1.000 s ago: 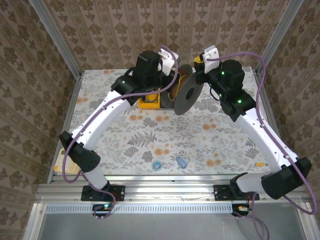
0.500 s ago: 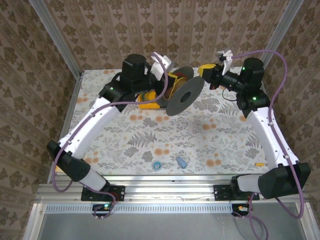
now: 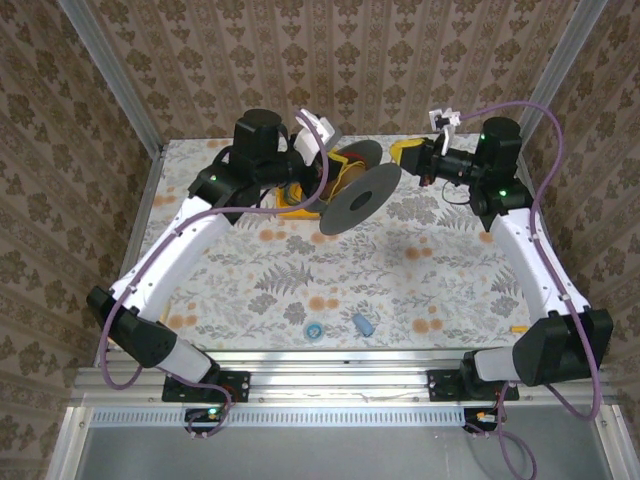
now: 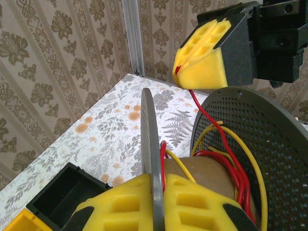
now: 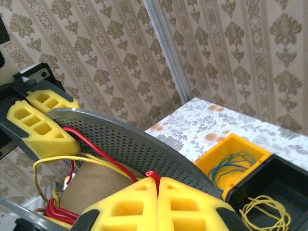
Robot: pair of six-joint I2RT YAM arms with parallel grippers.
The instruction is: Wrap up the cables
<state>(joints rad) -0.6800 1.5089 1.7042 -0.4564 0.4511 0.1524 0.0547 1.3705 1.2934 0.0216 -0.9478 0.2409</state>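
Observation:
The dark grey spool (image 3: pixel 358 198) hangs above the back of the table. My left gripper (image 4: pixel 155 180) is shut on the rim of one perforated flange (image 4: pixel 150 144). Red wire (image 4: pixel 202 108) and yellow wire (image 4: pixel 250 159) loop loosely around the cardboard core (image 4: pixel 202 175). A strand of the red wire (image 5: pixel 91 144) runs from the core up to my right gripper (image 5: pixel 157 182), which is shut on its cut end. In the top view the right gripper (image 3: pixel 412 153) sits just right of the spool and the left gripper (image 3: pixel 325 165) on it.
Under the spool stand a yellow bin (image 5: pixel 250 150) holding blue and green wires and a black bin (image 5: pixel 284 180) holding a yellow coil. Two small blue items (image 3: pixel 315 329) (image 3: pixel 363 324) lie near the table's front edge. Aluminium frame posts (image 3: pixel 110 80) flank the papered walls.
The left arm has drawn back to the left with the spool, which now tilts flatter. The right arm's wrist has swung out to the right, its gripper staying close to the spool.

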